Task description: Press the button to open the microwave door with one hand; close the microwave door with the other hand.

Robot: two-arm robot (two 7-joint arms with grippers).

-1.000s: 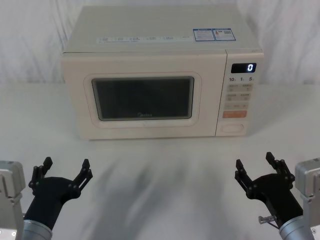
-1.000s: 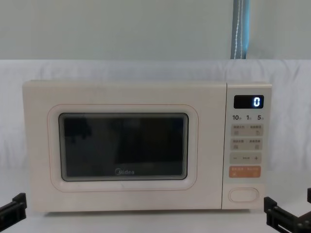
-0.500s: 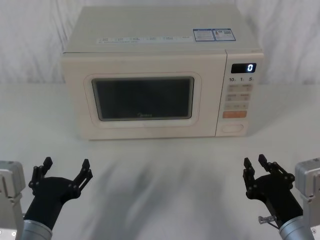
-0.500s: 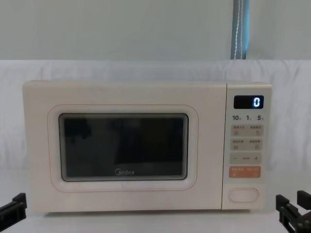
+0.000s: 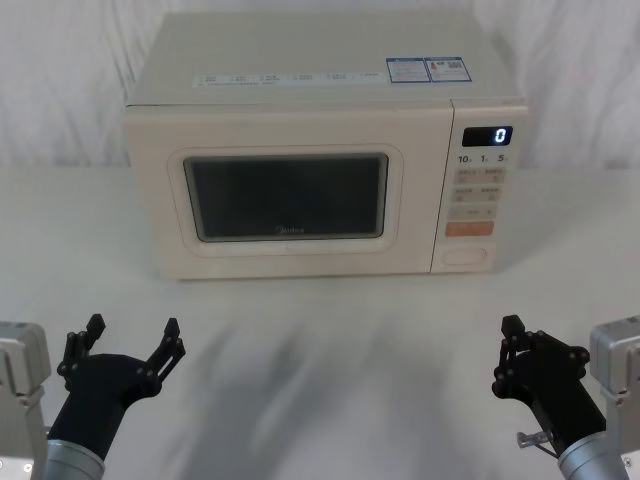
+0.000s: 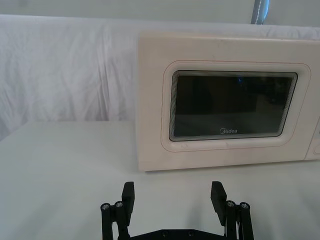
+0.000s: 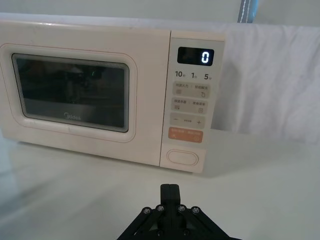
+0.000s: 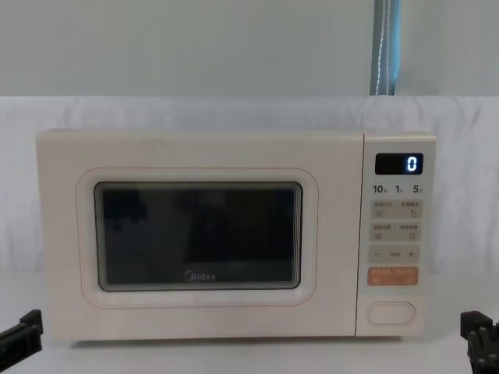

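Observation:
The cream microwave (image 5: 320, 100) stands at the back of the table, its display reading 0. Its door (image 5: 285, 195) with the dark window is closed flush, as the chest view's door (image 8: 199, 234) also shows. The pill-shaped button (image 5: 467, 255) sits at the bottom of the keypad panel; the right wrist view has the button (image 7: 182, 157) straight ahead. My left gripper (image 5: 128, 338) hovers open near the front left, well short of the door, its fingers (image 6: 128, 192) spread wide. My right gripper (image 5: 513, 330) is shut at the front right, fingertips (image 7: 171, 190) pressed together and pointing toward the button.
An orange key (image 8: 394, 274) lies just above the button. A white cloth (image 5: 330, 330) covers the table, with open room between the grippers and the microwave. White drapery hangs behind, and a blue-grey pole (image 8: 387, 47) rises behind the oven's right side.
My right gripper's fingers have closed from wide open to shut, staying at the front right. The left gripper and the microwave have not moved.

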